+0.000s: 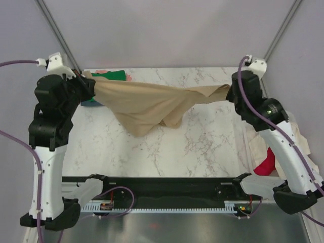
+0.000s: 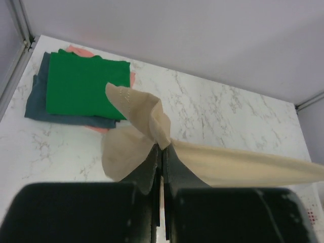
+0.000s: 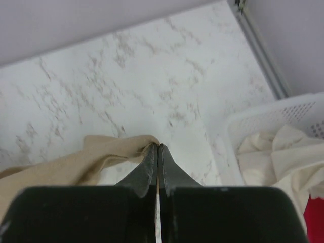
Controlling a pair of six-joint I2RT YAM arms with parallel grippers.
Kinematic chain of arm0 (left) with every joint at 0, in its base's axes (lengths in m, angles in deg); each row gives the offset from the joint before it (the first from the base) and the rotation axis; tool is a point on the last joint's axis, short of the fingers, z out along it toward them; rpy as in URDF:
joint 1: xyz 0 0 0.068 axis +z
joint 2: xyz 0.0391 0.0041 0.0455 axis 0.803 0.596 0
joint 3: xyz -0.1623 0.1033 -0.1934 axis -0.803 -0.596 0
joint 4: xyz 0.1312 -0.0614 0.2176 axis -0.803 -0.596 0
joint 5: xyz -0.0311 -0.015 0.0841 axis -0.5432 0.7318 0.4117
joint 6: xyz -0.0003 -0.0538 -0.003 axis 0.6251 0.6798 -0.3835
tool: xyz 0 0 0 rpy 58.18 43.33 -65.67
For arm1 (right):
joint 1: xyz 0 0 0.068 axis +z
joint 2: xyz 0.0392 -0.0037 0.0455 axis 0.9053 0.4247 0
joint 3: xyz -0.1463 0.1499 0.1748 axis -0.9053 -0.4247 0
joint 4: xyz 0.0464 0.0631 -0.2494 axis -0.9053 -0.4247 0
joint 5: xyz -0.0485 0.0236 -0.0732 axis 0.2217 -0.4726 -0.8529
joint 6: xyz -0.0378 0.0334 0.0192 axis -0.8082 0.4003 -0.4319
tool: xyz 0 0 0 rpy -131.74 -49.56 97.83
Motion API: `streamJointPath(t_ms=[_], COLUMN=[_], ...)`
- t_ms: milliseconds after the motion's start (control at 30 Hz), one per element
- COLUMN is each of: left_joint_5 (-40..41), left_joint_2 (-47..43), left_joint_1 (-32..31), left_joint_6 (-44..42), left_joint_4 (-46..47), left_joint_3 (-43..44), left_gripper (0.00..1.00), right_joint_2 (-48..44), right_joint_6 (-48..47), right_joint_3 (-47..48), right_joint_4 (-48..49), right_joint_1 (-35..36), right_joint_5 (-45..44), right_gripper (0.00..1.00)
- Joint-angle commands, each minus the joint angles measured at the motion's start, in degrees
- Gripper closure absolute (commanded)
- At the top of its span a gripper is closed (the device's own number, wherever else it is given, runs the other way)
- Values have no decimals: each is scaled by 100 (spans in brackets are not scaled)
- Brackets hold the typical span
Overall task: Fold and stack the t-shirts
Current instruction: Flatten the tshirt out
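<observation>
A large tan t-shirt (image 1: pixel 152 104) hangs stretched above the marble table between both arms, its middle sagging and twisted. My left gripper (image 2: pixel 163 148) is shut on one end of the tan t-shirt (image 2: pixel 147 121) at the far left. My right gripper (image 3: pixel 159 147) is shut on the other end of the tan t-shirt (image 3: pixel 96 157) at the far right. A folded stack lies at the far left corner: a green t-shirt (image 2: pixel 83 83) on top, a dark blue-grey one (image 2: pixel 38 96) under it, and a salmon-pink one (image 2: pixel 81 50) at the bottom.
A white mesh basket (image 3: pixel 263 119) stands at the table's right edge, holding a cream t-shirt (image 3: pixel 281 157) and a red one (image 1: pixel 267 164). Metal frame posts (image 1: pixel 55 30) rise at the back corners. The black arm rail (image 1: pixel 167 185) runs along the near edge.
</observation>
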Motion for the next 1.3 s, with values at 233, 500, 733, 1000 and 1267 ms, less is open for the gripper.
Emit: streamJointPath(t_ms=[233,500,733,1000,1267], left_joint_5=[204,125,-7,-989,-1027], left_joint_2=[-1319,-1927,-2085,-682,516], left_joint_1=[41,6,6,6,6], left_joint_6=[-166,-377,-359,-360,-306], left_joint_4=[-494,-97,359,255,-18], left_joint_3=[-595,238,951,1645,927], left_gripper=[98,98,98,98,98], right_joint_2=[-1016,-2230,-2302,-704,415], right_joint_6=[-1214,-2005,-2453,-4172,-2827], right_joint_3=[1851,2368,3335,3471,1581], right_joint_4=[-269,540,1006,1259,1851], right_joint_1=[-322,-313,-322,37,293], right_joint_5=[561,974,1142,-1169,518], right_gripper=[100,100,100,100,100])
